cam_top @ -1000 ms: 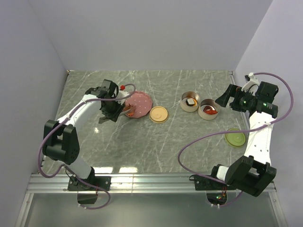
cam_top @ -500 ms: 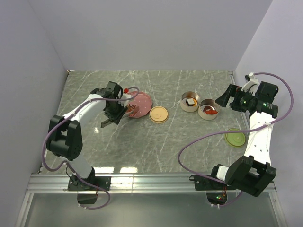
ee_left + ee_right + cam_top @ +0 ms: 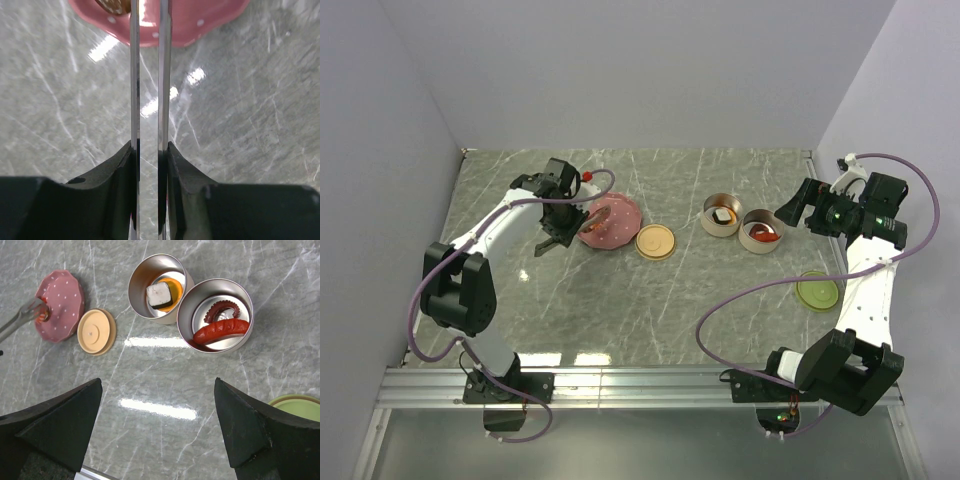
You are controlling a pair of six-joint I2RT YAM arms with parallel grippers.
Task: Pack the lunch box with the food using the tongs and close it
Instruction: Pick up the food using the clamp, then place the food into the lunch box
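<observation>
Clamping the long grey metal tongs (image 3: 134,75), the left gripper (image 3: 149,150) now sits farther from its base than a second ago. Ahead of it, tong tips meet the pink dotted plate (image 3: 200,20); a reddish food piece (image 3: 42,313) there is indistinct. Right gripper (image 3: 157,422) gapes, empty.

Overhead view of table (image 3: 720,295), wrist views looking down, sharing pink plate (image 3: 620,214)

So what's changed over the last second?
The left gripper, shut on the tongs, swung away from the near edge, toward the back wall, tong tips kept at the pink plate. Nothing taken or released. The right gripper, both tins and both lids stayed put.
</observation>
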